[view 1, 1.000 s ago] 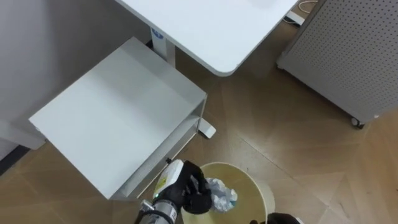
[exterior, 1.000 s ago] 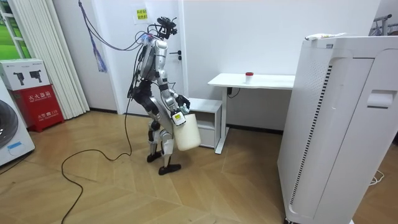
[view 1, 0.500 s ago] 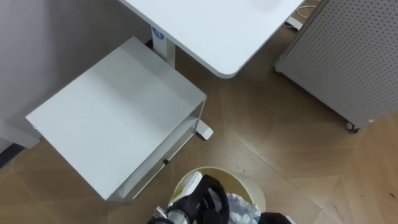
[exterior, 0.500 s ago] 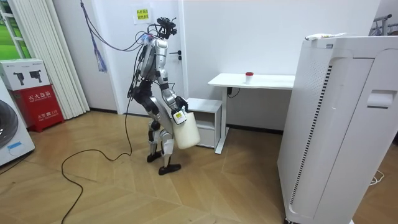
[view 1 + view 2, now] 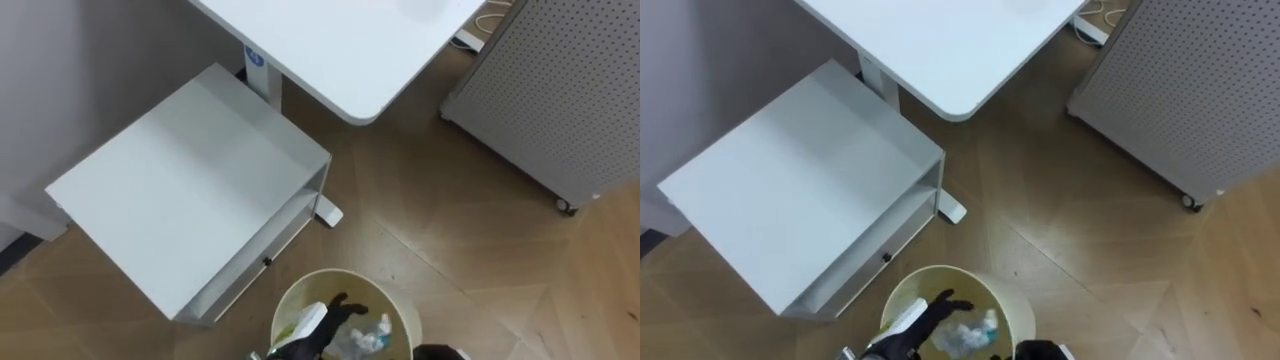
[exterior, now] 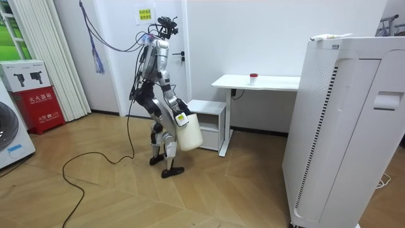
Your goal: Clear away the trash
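The white desk (image 5: 340, 45) fills the upper centre of the left eye view, a grey perforated panel (image 5: 560, 90) on castors the upper right, and the low white cabinet (image 5: 190, 180) the left middle; in the room view the robot stands on the wooden floor just left of that cabinet, with the cream bin (image 6: 189, 133) held off the floor at its hip. At the bottom centre of the eye view the bin's mouth shows, and the left hand (image 5: 322, 330) reaches over its lower-left rim; half a second ago its dark fingers were curled round a crumpled whitish wad, and now they are straight and loosely spread, holding nothing. The garbage (image 5: 366, 335) (crumpled paper or film with a bluish scrap) lies inside the bin, just right of the fingertips; so the drop looks done for this piece. The right hand (image 5: 437, 352) is a dark sliver at the bottom edge beside the bin; its grip is closed on the bin.
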You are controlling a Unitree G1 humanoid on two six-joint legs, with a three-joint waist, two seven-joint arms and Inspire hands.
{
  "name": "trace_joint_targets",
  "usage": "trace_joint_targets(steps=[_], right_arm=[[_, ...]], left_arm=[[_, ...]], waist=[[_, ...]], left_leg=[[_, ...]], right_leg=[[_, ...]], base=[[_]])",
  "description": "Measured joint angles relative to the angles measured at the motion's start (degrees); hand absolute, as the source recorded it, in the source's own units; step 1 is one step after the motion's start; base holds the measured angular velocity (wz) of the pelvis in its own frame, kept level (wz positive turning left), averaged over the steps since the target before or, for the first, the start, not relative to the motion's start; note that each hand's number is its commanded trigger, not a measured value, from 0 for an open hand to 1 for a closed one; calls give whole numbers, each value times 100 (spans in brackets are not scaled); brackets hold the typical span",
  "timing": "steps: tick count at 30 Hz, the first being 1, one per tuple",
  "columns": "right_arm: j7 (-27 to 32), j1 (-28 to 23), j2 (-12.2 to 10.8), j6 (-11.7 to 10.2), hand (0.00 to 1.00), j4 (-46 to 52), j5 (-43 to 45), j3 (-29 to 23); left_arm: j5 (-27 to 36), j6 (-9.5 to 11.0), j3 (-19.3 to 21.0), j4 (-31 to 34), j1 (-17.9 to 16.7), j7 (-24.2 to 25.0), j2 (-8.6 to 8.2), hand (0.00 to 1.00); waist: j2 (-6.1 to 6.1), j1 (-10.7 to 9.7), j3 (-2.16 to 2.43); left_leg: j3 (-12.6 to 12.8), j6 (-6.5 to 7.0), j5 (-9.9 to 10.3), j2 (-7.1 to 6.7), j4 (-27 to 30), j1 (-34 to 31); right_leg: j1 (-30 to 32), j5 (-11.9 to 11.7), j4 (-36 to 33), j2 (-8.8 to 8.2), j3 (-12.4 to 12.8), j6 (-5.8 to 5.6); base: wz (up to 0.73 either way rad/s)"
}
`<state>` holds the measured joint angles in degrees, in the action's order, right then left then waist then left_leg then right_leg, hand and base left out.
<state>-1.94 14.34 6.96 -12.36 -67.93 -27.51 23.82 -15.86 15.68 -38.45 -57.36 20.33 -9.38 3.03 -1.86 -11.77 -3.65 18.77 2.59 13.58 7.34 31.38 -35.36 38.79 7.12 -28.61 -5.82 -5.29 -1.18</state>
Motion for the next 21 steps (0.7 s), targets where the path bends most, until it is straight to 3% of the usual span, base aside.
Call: trace_joint_targets(steps=[5,7,10,15,17,18,20,21], right_arm=[[-62,10,17,0,100,-130,86,-100],[-64,-2,50,0,100,-132,115,-120],[-79,-38,85,-1,100,-122,92,-123],[-119,-140,130,-1,100,-120,84,-274],[-172,-237,212,-13,100,-113,72,-294],[-204,-331,284,-12,100,-106,84,-342],[-214,-500,305,-1,100,-101,139,-636],[-235,-619,325,2,100,-61,154,-768]], left_arm=[[-15,-1,168,6,73,81,151,0],[-113,2,360,43,60,130,226,0],[-125,3,468,247,38,137,339,0],[-196,137,467,808,-64,134,509,0],[-244,248,473,1024,-153,131,579,0],[-323,279,474,1186,-233,130,623,0],[-444,298,635,1675,-558,129,765,0],[-463,309,775,2003,-798,110,886,0]], waist=[[35,216,-7],[49,493,-11],[176,553,3],[208,563,7],[239,557,28],[282,556,67],[296,572,101],[307,582,141]], left_leg=[[-101,-55,89,-10,34,219],[-178,-116,175,-15,14,480],[-177,-129,203,-35,-102,731],[-149,-129,214,-183,-336,1273],[-149,-127,235,-208,-418,1472],[-135,-124,243,-228,-517,1609],[-87,-122,241,-294,-702,1907],[-13,-119,244,-314,-810,2088]], right_leg=[[-161,-3,31,71,99,4],[-338,-88,169,239,380,-8],[-552,-175,301,310,511,-17],[-921,-169,390,311,699,-53],[-1107,-184,497,315,701,-75],[-1232,-196,539,312,702,-94],[-1428,-215,633,298,705,-111],[-1525,-231,681,288,682,-113]], base=[[-18],[-66],[-39],[-21],[-17],[-17],[-34],[-51]])
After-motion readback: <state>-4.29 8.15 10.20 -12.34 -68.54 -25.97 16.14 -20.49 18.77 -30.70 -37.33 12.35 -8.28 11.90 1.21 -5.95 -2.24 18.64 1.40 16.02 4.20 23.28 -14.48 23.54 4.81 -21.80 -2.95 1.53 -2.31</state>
